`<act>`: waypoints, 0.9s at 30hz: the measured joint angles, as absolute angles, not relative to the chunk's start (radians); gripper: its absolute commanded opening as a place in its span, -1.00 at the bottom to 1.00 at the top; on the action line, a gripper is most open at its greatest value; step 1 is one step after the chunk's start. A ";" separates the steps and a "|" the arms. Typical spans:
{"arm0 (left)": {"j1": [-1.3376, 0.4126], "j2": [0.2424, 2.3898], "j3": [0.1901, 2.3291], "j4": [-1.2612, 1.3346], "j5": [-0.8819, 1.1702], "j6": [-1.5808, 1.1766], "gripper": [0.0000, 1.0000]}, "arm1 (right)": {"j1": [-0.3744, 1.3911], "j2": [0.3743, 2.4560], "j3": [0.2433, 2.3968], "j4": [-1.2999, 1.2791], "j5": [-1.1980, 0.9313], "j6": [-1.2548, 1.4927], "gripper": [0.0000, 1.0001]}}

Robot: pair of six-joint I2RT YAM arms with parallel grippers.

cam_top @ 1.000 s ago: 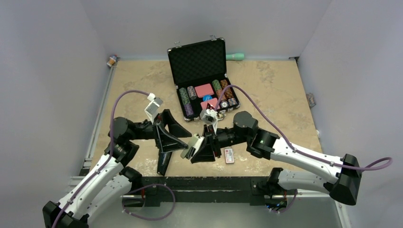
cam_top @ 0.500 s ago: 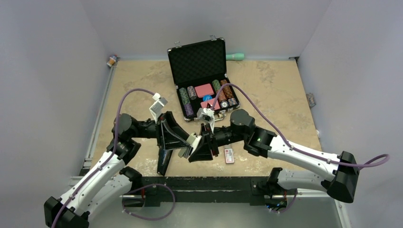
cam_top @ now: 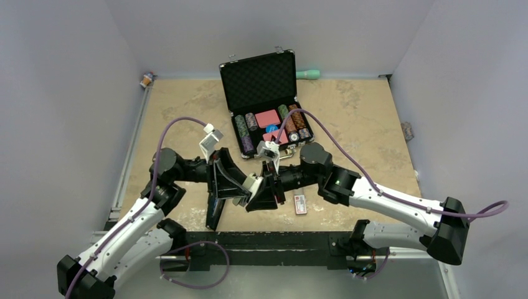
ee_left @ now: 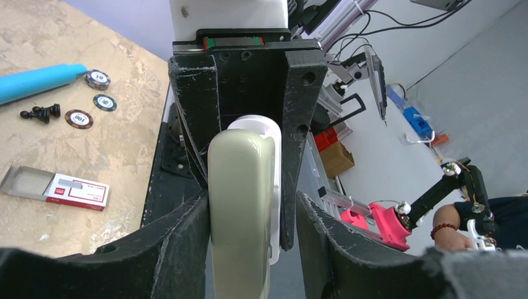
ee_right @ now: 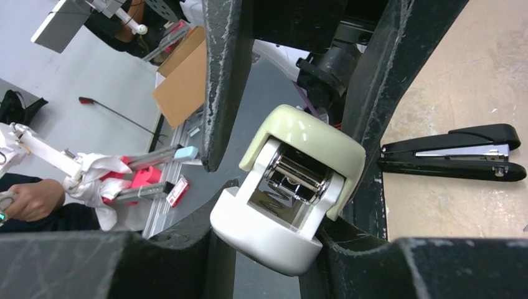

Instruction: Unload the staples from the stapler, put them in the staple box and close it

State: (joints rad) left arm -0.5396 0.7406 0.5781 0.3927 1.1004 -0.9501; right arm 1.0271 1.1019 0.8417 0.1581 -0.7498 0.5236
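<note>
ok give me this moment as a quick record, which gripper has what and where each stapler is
held item: pale green and white stapler, in the air between both grippers
right gripper: shut on it
left gripper: straddles it, grip unclear
slim black stapler: lying on the table, no gripper on it
red-and-white box: flat on the table

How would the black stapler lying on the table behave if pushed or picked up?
The long, slim black desk stapler has no round sides, so it would probably slide or pivot, not roll. Its silvery metal rail hints at some weight. Pinned at one end, it may gape open if lifted by the upper arm alone.
</note>
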 measured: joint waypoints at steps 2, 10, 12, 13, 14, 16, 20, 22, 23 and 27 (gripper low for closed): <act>-0.540 0.738 0.578 0.381 1.099 -0.945 0.12 | 1.027 1.111 0.843 0.159 -0.748 0.524 -1.00; -0.540 0.738 0.578 0.369 1.085 -0.926 -0.44 | 1.028 1.114 0.856 0.157 -0.734 0.530 -1.00; -0.539 0.738 0.578 0.370 1.086 -0.923 -0.72 | 1.029 1.114 0.858 0.157 -0.733 0.533 -1.00; -0.539 0.737 0.578 0.370 1.085 -0.921 -0.86 | 1.029 1.114 0.858 0.157 -0.732 0.534 -1.00; -0.539 0.737 0.578 0.368 1.085 -0.920 -1.00 | 1.029 1.114 0.858 0.156 -0.732 0.535 -1.00; -0.539 0.733 0.579 0.354 1.079 -0.909 -1.00 | 1.029 1.114 0.858 0.152 -0.730 0.535 -1.00; -0.540 0.708 0.591 0.277 1.053 -0.860 -1.00 | 1.028 1.121 0.860 0.147 -0.725 0.536 -0.97; -0.540 0.691 0.604 0.219 1.030 -0.824 -1.00 | 1.026 1.125 0.863 0.144 -0.724 0.535 -0.80; -0.541 0.683 0.612 0.191 1.016 -0.807 -1.00 | 1.025 1.125 0.864 0.144 -0.723 0.535 -0.69; -0.549 0.659 0.646 0.077 0.955 -0.738 -1.00 | 1.019 1.125 0.864 0.142 -0.707 0.533 -0.46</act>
